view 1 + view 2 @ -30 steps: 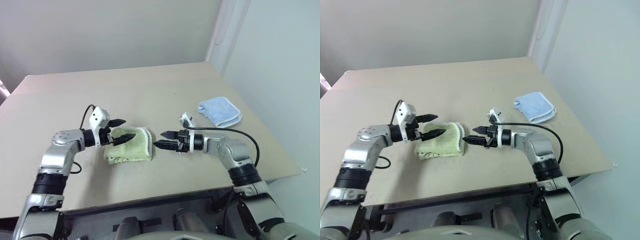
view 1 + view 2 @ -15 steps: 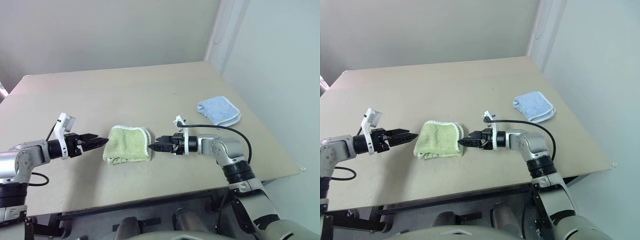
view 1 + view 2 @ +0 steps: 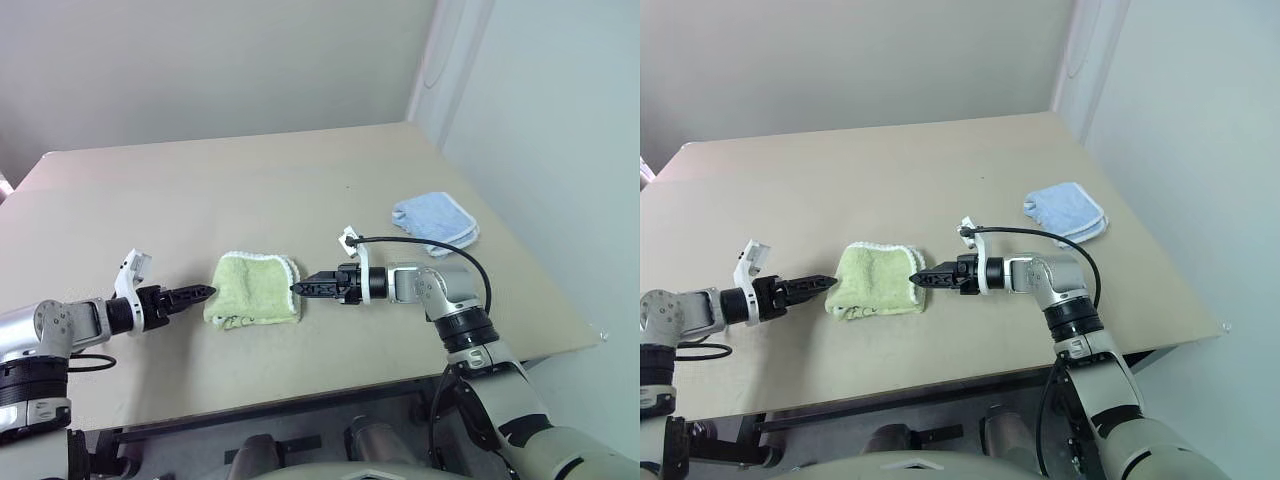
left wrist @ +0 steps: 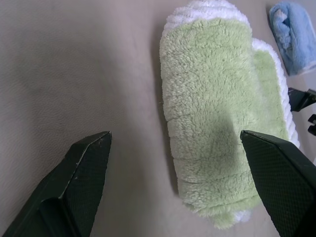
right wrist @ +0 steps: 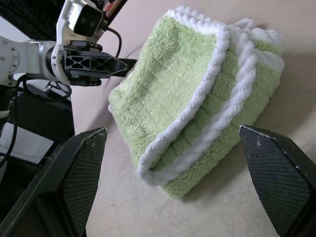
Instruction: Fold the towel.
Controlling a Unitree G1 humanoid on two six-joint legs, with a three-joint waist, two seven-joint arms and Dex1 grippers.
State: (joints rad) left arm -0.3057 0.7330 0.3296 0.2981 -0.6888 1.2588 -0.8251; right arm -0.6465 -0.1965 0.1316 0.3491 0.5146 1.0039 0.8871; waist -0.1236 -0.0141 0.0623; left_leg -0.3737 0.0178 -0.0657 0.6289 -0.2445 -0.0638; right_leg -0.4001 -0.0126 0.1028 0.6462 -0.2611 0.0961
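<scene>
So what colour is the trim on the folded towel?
White, edging the light green towel; clearest in the right wrist view.

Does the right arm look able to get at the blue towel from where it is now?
Probably yes. The blue towel lies alone on bare table just beyond the right arm's elbow. The right claw, open, points away at the green towel, so the arm would have to swing around.

Green towel [image 5: 197, 98] folded in layers, white trim along the stacked edges, lying on the beige table [image 5: 237, 212]. Right gripper [image 5: 177, 182] fingers spread wide either side of it, not touching. Left gripper [image 5: 126, 66] to the left of the towel, tips just beside its left edge, with a white camera block on the wrist.
</scene>
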